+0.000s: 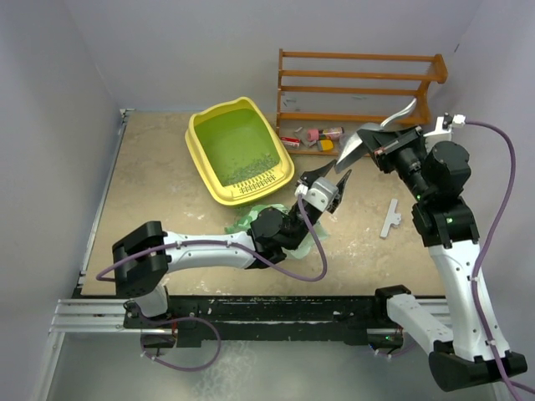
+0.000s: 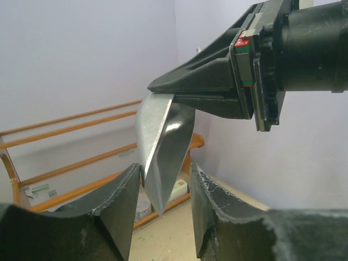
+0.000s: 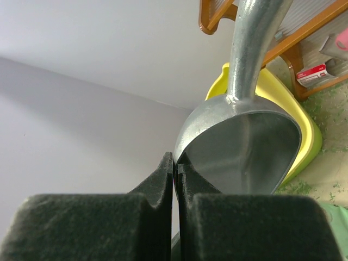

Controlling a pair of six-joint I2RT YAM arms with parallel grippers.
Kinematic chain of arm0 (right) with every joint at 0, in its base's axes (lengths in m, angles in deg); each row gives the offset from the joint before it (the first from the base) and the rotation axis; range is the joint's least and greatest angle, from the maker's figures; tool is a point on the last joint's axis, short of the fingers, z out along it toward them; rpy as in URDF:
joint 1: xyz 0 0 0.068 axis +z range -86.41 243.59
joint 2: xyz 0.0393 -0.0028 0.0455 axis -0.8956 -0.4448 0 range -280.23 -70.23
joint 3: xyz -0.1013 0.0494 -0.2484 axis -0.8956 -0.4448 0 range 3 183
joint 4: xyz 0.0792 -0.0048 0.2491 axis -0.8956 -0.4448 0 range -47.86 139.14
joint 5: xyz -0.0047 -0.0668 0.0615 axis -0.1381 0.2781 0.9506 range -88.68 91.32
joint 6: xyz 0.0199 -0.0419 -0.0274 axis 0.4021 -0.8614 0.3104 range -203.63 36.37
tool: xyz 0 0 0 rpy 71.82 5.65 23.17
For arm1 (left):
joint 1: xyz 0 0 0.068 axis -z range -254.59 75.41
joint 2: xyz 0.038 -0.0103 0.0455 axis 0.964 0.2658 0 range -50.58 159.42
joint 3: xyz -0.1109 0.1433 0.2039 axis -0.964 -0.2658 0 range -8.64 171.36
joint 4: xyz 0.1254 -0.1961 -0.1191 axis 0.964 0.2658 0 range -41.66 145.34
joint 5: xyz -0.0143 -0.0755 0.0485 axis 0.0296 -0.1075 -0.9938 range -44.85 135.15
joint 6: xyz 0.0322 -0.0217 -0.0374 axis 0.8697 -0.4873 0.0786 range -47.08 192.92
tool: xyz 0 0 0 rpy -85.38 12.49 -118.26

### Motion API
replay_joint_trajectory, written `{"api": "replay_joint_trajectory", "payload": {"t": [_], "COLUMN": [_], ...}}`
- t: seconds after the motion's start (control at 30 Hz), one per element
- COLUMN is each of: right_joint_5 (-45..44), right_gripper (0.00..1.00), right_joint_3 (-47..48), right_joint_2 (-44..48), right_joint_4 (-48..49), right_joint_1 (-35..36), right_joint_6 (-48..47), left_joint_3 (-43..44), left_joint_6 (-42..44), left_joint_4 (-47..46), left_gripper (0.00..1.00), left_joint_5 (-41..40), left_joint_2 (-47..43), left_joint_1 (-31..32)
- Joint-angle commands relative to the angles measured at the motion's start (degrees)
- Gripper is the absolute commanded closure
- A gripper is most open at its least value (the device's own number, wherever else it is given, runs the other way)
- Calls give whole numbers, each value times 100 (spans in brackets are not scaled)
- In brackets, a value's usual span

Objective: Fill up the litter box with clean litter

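Observation:
The yellow litter box (image 1: 201, 154) lies at the back centre, with a thin patch of clean litter (image 1: 248, 171) on its green floor near the grille. A grey metal scoop (image 1: 351, 149) hangs in the air to its right, and my right gripper (image 1: 372, 152) is shut on its rim. The right wrist view shows the right gripper (image 3: 175, 163) pinching the scoop (image 3: 244, 147), whose bowl looks empty, with the litter box (image 3: 307, 128) behind. My left gripper (image 1: 328, 185) stands open, and the scoop's tip (image 2: 160, 163) sits between its fingers (image 2: 122, 198). The pale-green bag (image 1: 249, 219) lies under the left arm.
A brown wooden rack (image 1: 359, 88) stands at the back right with small packets (image 1: 313, 138) at its foot. A pale flat part (image 1: 390, 217) lies on the table right of centre. Loose granules (image 3: 296, 187) are scattered beside the box. Walls close in on the left and back.

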Motion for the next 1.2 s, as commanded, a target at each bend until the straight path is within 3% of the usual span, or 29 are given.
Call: {"api": "replay_joint_trajectory", "payload": {"t": [0.0,0.33,0.53,0.63,0.73,0.97,1.03,1.17], "right_joint_5": [306,533,645,666,773,1424,1613,2213], "right_gripper": [100,100,100,100,100,44,38,39], "right_joint_3": [260,313,370,364,320,404,463,613], "right_joint_2": [214,321,383,434,455,373,342,333], "right_joint_4": [397,397,293,237,328,261,50,-429], "right_joint_1": [24,24,24,24,24,24,24,24], "right_joint_6": [92,197,174,107,31,-514,-712,-1275], "left_joint_3": [238,317,252,180,183,380,620,1139], "left_joint_6": [-14,-44,-13,-256,-1027,-2316,-2519,-2972], "left_joint_4": [-347,-405,-248,176,1163,3250,3848,5099], "left_gripper": [58,80,100,100,100,100,100,100], "left_joint_5": [44,-73,-317,-376,15,1446,1689,2421], "left_joint_2": [112,277,112,-208,-647,-1534,-1676,-1836], "left_joint_1": [29,15,11,-82,-346,-1138,-1317,-1701]}}
